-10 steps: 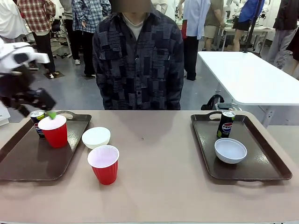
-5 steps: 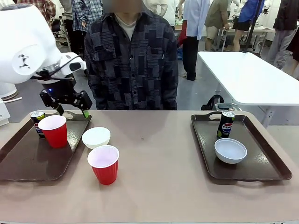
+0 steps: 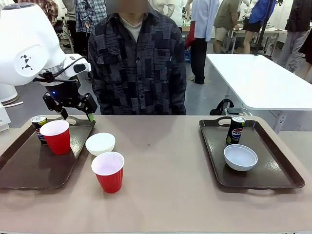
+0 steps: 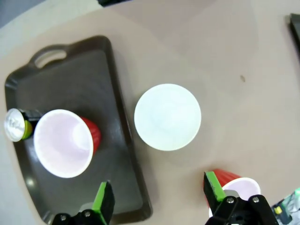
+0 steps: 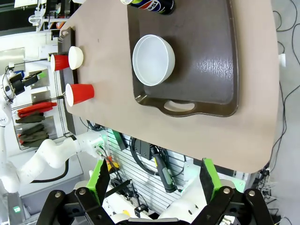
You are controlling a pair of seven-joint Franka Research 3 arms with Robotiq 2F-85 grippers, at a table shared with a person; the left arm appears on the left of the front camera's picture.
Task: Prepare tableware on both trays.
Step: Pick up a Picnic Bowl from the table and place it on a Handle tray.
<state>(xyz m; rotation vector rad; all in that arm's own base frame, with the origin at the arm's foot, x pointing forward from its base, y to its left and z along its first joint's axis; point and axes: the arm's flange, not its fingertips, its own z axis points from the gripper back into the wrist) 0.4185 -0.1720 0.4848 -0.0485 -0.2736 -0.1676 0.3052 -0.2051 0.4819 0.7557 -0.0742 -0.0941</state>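
On the left tray [image 3: 24,168] stand a red cup [image 3: 57,136] and a Pepsi can [image 3: 38,125]. Just right of that tray a white bowl [image 3: 100,143] sits on the bare table, and a second red cup [image 3: 108,171] stands in front of it. The right tray [image 3: 273,168] holds a can [image 3: 236,129] and a bowl [image 3: 240,157]. My left gripper [image 3: 76,114] hangs open above the left tray's right edge. From the left wrist I look down on the bowl [image 4: 167,116], the tray cup [image 4: 63,143] and the table cup [image 4: 232,185]. Held back from the right tray [image 5: 206,61] and its bowl [image 5: 153,60], my right gripper [image 5: 153,180] is open.
A person in a dark patterned shirt [image 3: 139,63] stands at the table's far edge, hands out of sight. The tan tabletop [image 3: 165,161] between the trays is bare but for a white bowl and a red cup. A white table [image 3: 258,78] stands behind at the right.
My left gripper, open, has moved away from the red cup on the left tray and slightly down, going right to the tray's right edge. The tableware has not moved.
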